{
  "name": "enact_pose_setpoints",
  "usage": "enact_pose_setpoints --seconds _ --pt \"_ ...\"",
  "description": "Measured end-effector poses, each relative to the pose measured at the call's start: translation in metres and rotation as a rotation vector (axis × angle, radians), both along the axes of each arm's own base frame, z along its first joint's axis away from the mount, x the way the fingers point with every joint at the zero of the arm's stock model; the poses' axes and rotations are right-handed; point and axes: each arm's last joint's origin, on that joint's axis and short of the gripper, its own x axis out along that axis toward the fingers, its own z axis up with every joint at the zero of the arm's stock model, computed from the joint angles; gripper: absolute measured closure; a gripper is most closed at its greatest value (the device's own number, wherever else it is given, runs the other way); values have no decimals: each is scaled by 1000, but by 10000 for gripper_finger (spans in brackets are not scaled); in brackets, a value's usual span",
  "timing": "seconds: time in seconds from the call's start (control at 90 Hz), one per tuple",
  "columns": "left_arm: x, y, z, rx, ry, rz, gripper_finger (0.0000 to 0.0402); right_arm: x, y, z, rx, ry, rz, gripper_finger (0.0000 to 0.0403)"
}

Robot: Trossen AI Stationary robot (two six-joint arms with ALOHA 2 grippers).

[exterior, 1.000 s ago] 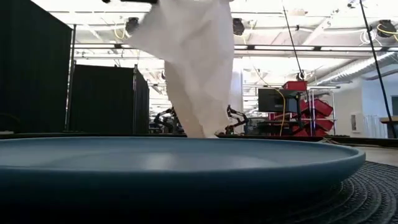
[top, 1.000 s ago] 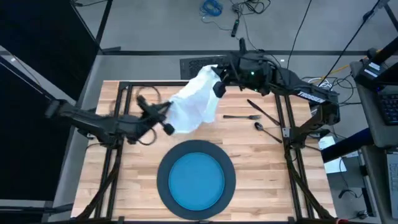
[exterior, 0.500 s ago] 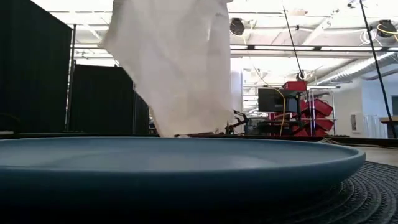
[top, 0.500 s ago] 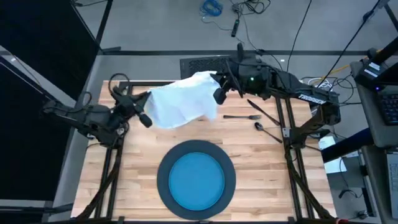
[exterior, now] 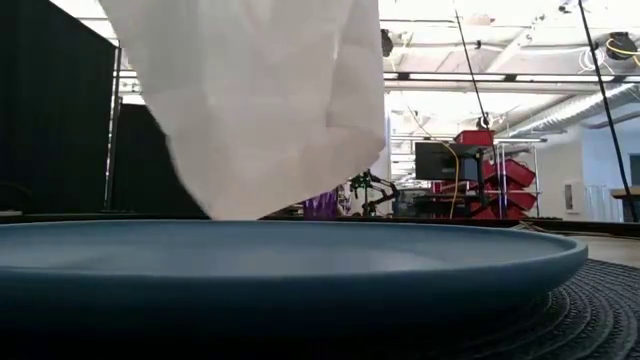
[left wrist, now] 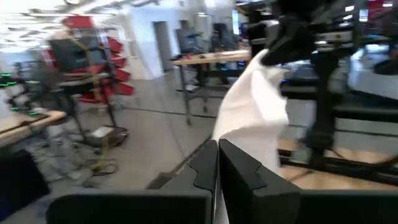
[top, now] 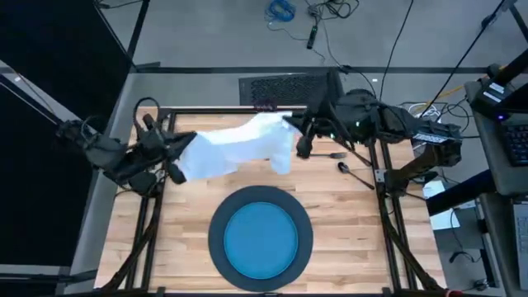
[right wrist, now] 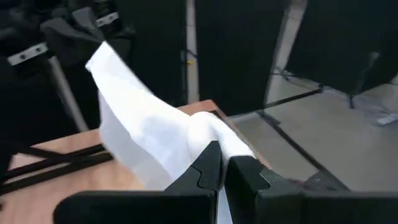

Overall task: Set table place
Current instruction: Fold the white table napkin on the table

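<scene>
A white cloth napkin [top: 239, 147] hangs spread in the air over the table's far half, between my two grippers. My left gripper [top: 176, 157] is shut on its left end and my right gripper [top: 299, 139] is shut on its right end. In the low view the napkin [exterior: 260, 100] hangs as a wide sheet behind the plate. A blue plate [top: 261, 240] rests on the dark grey round charger [top: 216, 239] near the table's front edge. Fork [top: 322, 154], knife [top: 353, 148] and spoon [top: 356, 173] lie flat at the far right. My left gripper pinches the napkin's left end [left wrist: 245, 152] between its two shut fingers, coming about level from the table's left. The cloth runs away from the fingers toward the other gripper, lifted off the wood. My right gripper pinches a bunched fold at the napkin's right end [right wrist: 208, 132] between its two shut fingers, coming from the table's right. From there the cloth sags toward the left gripper, slack along its lower edge.
The black metal frame [top: 206, 110] runs along the table's far edge, and the arms' base struts stand at both sides. Bare wood [top: 190, 198] lies between the napkin and the charger. Something small and purple [exterior: 322, 205] shows far back under the napkin.
My left gripper has drawn toward the table's left edge with its end of the napkin. My right gripper has come a little toward the near and right edges. The napkin, earlier a narrow hanging bunch, is now spread wide between them.
</scene>
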Motion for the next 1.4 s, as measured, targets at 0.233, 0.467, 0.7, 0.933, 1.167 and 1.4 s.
enact_pose_setpoints --seconds 0.233,0.467,0.7,0.933,1.167,1.4 --pt "9 -37 29 52 63 -85 401 -7 45 1 -44 -13 11 403" --pt "8 -61 56 69 72 -141 401 -19 72 7 -62 -48 13 403" --pt "29 -77 3 119 273 -101 401 -20 73 7 -80 -43 2 403" --pt "58 -90 -31 289 461 -55 402 -18 67 7 -84 -39 -14 403" --pt "114 -94 -64 240 524 7 402 -18 67 7 -93 -36 -16 403" --pt "164 -89 -93 268 599 -17 379 -17 62 7 -96 -29 -34 403"
